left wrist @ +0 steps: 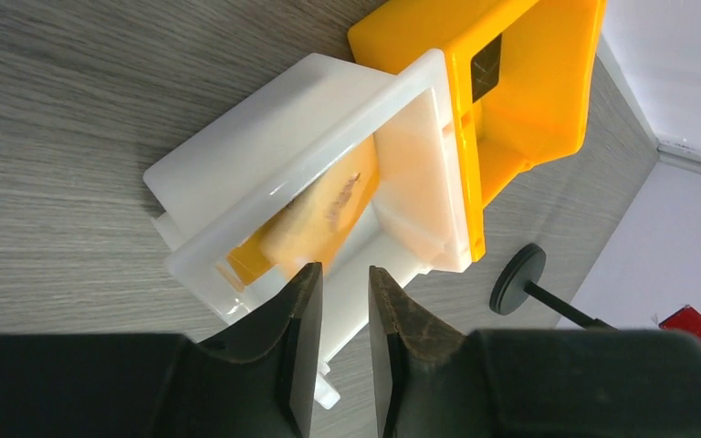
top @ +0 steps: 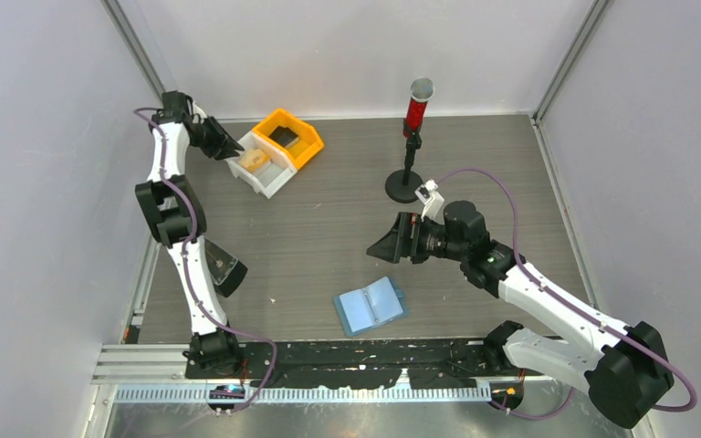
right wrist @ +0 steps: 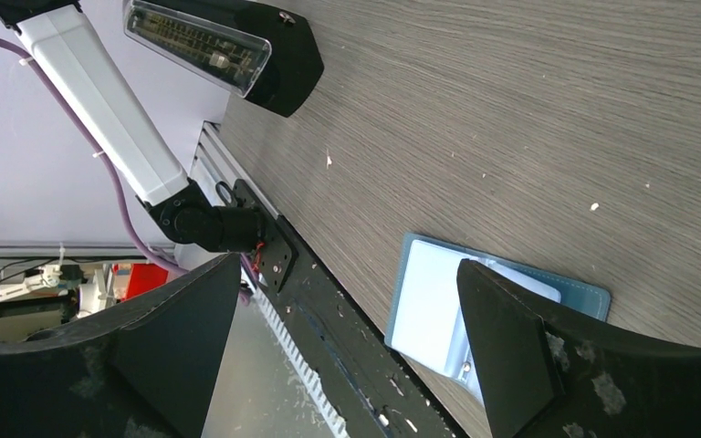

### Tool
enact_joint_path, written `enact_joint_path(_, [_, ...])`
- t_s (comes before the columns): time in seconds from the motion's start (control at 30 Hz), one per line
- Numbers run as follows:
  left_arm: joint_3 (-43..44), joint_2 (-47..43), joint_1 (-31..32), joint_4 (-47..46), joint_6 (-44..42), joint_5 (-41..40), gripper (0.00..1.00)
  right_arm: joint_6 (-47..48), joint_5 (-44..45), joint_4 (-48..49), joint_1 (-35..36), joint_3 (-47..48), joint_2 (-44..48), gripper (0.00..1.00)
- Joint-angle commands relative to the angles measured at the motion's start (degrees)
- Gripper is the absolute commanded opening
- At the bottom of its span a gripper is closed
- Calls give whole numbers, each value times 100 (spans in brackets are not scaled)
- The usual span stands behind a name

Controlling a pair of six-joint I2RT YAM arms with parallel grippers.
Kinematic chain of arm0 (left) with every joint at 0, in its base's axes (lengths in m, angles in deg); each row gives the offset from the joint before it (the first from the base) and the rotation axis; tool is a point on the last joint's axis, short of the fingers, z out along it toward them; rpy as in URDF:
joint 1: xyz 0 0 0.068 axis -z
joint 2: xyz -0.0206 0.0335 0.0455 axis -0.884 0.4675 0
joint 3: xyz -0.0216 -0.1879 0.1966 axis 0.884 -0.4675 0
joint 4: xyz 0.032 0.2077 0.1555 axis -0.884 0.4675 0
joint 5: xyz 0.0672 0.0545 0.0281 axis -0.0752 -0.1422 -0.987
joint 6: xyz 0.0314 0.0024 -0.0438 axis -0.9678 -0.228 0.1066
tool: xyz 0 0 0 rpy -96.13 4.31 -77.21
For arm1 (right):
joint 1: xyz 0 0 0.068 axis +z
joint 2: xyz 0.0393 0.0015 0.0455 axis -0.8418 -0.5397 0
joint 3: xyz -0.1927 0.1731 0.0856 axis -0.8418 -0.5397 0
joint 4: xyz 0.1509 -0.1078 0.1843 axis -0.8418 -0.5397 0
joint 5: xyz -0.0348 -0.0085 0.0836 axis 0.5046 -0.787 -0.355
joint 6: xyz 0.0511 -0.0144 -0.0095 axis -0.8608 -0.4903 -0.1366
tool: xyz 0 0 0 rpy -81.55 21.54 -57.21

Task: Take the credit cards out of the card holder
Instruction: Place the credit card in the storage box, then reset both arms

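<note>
The card holder, a light-blue wallet, lies open on the table near the front edge; it also shows in the right wrist view. No card shows in it. The orange-tan credit card lies in the white bin. The dark credit card lies in the orange bin. My left gripper hangs just above the white bin's near rim, narrowly open and empty. My right gripper is wide open and empty, above the table behind the wallet.
The two bins stand joined at the back left. A red and black microphone on a stand with a round base stands at the back centre. Grey walls enclose the table.
</note>
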Motion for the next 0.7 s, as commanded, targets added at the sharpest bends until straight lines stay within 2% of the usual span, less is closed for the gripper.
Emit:
enact_joint_path(0.0, [240,-331,-79,-47,-77,-170,28,222,113,-149,2,373,-88,97])
enact_joint_path(0.33, [-301,-1130,46,59,-33,-244,30,244,154,-292,4,372,-275,99])
enact_joint_path(0.57, [-1215,-2314,642,402,-351,-151,33,274,164,-600,25,365,-441,87])
enact_joint_path(0.67, [-1749,-2899,970,519,-531,27,34,335,379,-881,157,415,-453,87])
